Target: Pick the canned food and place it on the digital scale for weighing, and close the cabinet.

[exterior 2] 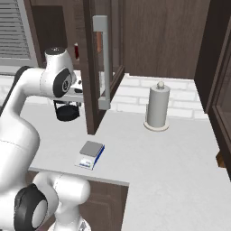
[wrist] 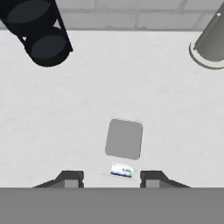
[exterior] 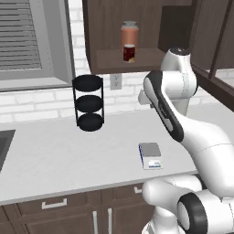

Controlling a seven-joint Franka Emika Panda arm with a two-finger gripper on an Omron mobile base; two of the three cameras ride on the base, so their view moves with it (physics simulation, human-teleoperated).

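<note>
The dark red canned food [exterior: 129,53] stands on the lower shelf of the open cabinet [exterior: 107,61], in front of a taller orange-brown jar [exterior: 130,33]. The cabinet's glass-panelled door [exterior 2: 92,67] hangs open, its long silver handle [exterior 2: 103,63] facing out. The digital scale [exterior: 150,154] [exterior 2: 92,154] [wrist: 124,139] lies bare on the counter near the front edge. My gripper [wrist: 111,178] is open and holds nothing; it hovers high above the counter and looks down, with the scale just ahead of its fingertips [wrist: 71,177].
A black three-tier rack [exterior: 88,103] [wrist: 38,30] stands against the brick wall left of the cabinet. A grey paper towel holder [exterior 2: 157,108] [wrist: 212,39] stands to the right. A sink edge [exterior: 4,146] shows far left. Drawers [exterior: 55,204] run below the counter.
</note>
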